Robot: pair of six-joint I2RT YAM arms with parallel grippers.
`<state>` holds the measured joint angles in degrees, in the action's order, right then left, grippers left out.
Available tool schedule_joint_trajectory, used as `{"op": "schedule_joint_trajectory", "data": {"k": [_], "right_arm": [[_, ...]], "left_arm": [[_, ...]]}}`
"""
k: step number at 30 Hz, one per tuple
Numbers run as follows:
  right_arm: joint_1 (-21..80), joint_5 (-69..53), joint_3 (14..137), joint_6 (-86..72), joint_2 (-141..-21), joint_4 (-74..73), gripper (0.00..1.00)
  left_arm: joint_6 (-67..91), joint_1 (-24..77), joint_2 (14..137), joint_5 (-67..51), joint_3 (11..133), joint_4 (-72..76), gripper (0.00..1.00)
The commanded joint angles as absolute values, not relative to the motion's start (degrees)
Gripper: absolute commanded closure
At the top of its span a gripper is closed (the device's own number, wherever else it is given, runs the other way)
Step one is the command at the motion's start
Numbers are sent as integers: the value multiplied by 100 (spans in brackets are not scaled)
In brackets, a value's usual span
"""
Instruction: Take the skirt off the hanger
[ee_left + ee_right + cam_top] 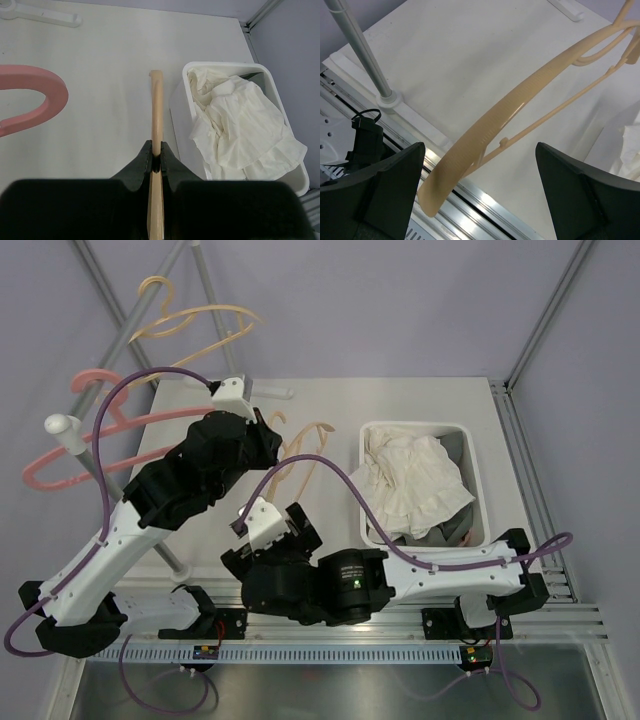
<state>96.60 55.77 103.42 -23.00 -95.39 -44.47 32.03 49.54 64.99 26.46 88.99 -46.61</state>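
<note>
Now | left gripper (156, 156) is clamping the tan hanger (156, 100) | right gripper (480, 150) is gaping wide astride that hanger | skirt (415, 485) is lying in the bin (415, 426), at the hanger's 3 o'clock

Both arms are built from white link shells and bulky black joint housings. A purple cable (103, 490) is looped along the left arm (90, 562), and another (330, 462) is run along the right arm (450, 575). A white camera mount (232, 392) is fitted at each wrist. The right gripper (480, 145) is fitted with black, wedge-shaped fingers (385, 185).
</note>
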Motion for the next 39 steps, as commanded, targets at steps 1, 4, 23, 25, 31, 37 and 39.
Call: {"op": "schedule_joint_trajectory", "data": {"k": [1, 4, 23, 25, 31, 37, 39], "right_arm": [[9677, 6108, 10740, -2549, -9852, -4588, 1], [9607, 6091, 10810, -2706, -10002, -4720, 1], [9431, 6469, 10433, -3296, -9852, -5124, 100], [9439, 6460, 10459, -3322, -9853, -5168, 100], [9439, 6232, 10292, -3410, -9633, -5107, 100], [9439, 6135, 9766, -3638, -9115, -5089, 100], [9439, 6065, 9424, -3700, -8764, -5063, 100]], "left_arm": [[3305, 5010, 6460, 2707, 9097, -4201, 100], [3305, 5010, 6407, 2698, 9088, -4201, 100], [3489, 5036, 6205, 2391, 8912, -4148, 100], [3489, 5036, 6196, 2356, 8921, -4148, 100], [3454, 5045, 6091, 2198, 8903, -4131, 1], [3375, 5054, 5722, 1618, 8702, -3798, 1], [3384, 5045, 5599, 1530, 8649, -3718, 1]]}}
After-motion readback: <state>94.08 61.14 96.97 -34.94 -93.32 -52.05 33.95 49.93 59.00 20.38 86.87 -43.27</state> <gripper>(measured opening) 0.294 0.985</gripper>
